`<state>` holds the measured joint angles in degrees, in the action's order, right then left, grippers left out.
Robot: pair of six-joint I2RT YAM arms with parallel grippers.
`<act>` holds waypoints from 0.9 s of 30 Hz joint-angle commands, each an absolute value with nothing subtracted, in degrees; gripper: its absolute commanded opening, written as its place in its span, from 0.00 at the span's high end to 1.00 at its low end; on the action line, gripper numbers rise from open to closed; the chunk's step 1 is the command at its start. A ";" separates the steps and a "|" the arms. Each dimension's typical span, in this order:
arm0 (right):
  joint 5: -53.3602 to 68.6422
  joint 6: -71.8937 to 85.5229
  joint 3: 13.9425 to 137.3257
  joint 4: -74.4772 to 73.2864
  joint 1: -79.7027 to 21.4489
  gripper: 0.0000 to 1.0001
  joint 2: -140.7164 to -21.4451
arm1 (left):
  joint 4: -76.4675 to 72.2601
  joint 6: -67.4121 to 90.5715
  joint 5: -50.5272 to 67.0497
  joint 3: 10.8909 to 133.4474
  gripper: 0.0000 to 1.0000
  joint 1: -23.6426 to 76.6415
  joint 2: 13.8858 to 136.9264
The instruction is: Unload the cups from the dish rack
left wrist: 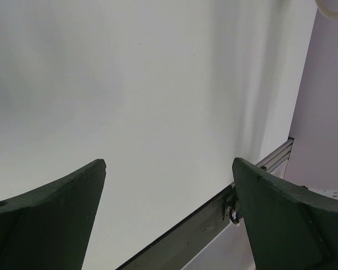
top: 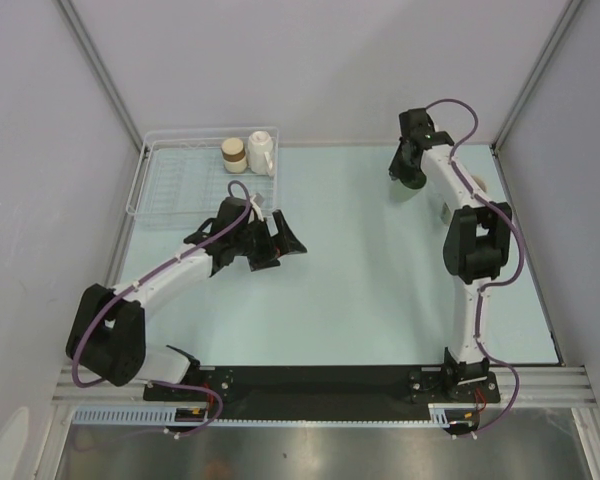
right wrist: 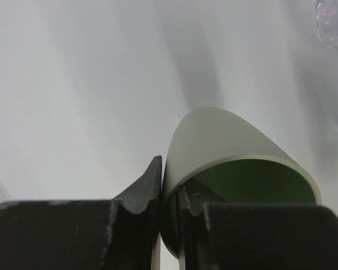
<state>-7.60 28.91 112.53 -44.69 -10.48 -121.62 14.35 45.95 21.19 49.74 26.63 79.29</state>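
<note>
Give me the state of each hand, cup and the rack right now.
dish rack: holds two cups.
brown cup: in dish rack.
white cup: in dish rack.
pale green cup: wall pinched, out of dish rack.
clear glass: out of dish rack.
left hand: open, empty.
right hand: shut on pale green cup.
</note>
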 commanded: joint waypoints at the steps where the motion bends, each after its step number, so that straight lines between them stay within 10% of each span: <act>1: -10.37 29.09 123.54 -50.62 -9.23 1.00 -127.77 | 14.59 44.38 21.27 52.82 0.00 27.16 80.15; 8: -12.65 28.39 139.72 -58.52 -9.05 1.00 -137.27 | 15.64 43.16 21.45 55.46 0.00 27.16 82.62; 27: -16.08 27.68 137.28 -55.11 -7.12 1.00 -141.15 | 16.26 42.45 22.24 57.83 0.01 27.16 85.87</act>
